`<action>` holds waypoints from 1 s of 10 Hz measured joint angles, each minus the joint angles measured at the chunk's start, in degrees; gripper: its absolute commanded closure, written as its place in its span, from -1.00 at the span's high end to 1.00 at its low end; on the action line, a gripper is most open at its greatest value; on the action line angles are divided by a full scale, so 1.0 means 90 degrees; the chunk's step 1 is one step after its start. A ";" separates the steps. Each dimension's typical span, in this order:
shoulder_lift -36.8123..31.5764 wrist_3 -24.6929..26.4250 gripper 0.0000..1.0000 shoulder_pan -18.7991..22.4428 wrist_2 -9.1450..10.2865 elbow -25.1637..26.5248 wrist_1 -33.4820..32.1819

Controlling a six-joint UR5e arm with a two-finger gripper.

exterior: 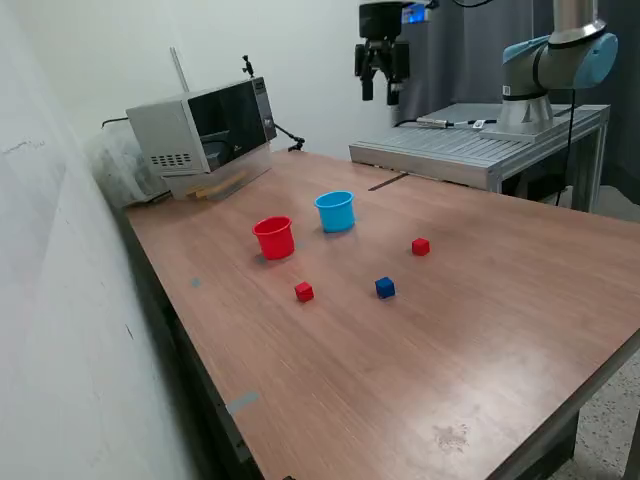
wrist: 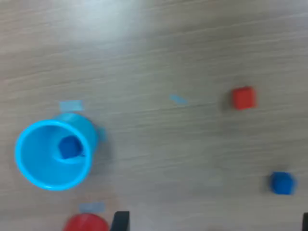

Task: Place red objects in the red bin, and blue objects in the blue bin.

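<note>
One blue cube [wrist: 70, 146] is seen inside the blue cup [wrist: 36, 166], below the raised gripper [exterior: 381, 85], which is parted and empty; two red cubes [exterior: 304, 291] [exterior: 420, 246] and another blue cube [exterior: 385, 288] are left on the table [exterior: 480, 350], farther off; the red cup [exterior: 273, 238] is beside the blue one.

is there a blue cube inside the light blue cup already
Yes, the wrist view looks down into the light blue cup and shows a dark blue cube resting on its bottom.

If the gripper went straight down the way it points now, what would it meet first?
Probably the bare table close to the blue bin, judging by the wrist view, where that cup sits off-centre with a blue cube inside. The gripper hangs high, so depth is uncertain.
</note>
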 measured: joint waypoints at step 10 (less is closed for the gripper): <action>0.2542 0.2090 1.00 0.1260 0.0085 -0.2311 -0.0231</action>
